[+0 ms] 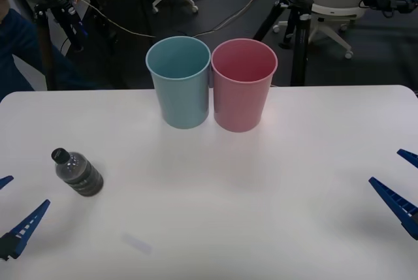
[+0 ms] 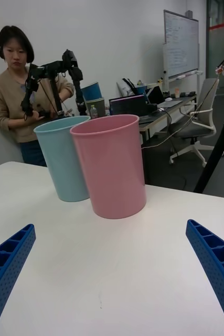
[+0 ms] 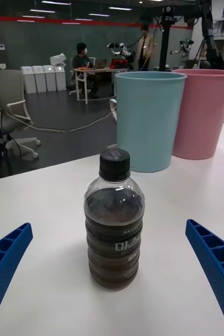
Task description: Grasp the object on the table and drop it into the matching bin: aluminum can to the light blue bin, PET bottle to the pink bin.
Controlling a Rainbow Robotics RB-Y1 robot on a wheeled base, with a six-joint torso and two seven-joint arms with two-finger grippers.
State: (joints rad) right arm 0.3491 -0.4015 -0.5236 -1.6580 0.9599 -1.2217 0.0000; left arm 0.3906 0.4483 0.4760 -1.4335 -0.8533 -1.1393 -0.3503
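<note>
- The PET bottle [image 1: 78, 173] [image 3: 114, 220] — clear, ribbed, black-capped and holding dark brownish liquid — stood upright on the white table [image 1: 215, 228] [image 3: 49, 199] [image 2: 117, 262] near its left edge, well apart from both bins
- The light blue bin [image 1: 179, 81] [image 2: 63, 157] [image 3: 147, 118] and the pink bin [image 1: 242, 84] [image 2: 112, 165] [image 3: 205, 113] stood upright side by side at the middle of the table's far edge, touching or nearly so, the blue one on the left
- The left gripper [image 1: 14, 211] [image 3: 112, 283] hovered low at the near-left corner, its blue ribbed fingers [image 3: 4, 260] spread wide and holding nothing; the left wrist view showed the bottle centred ahead of the gap between them
- The right gripper [image 1: 403, 182] [image 2: 112, 273] sat over the table's right edge — its fingers [image 2: 216, 262] likewise wide apart and empty — facing the two bins across bare tabletop
- A person in a tan top stood in the room beyond the far edge, touching none of the items on the table
</note>
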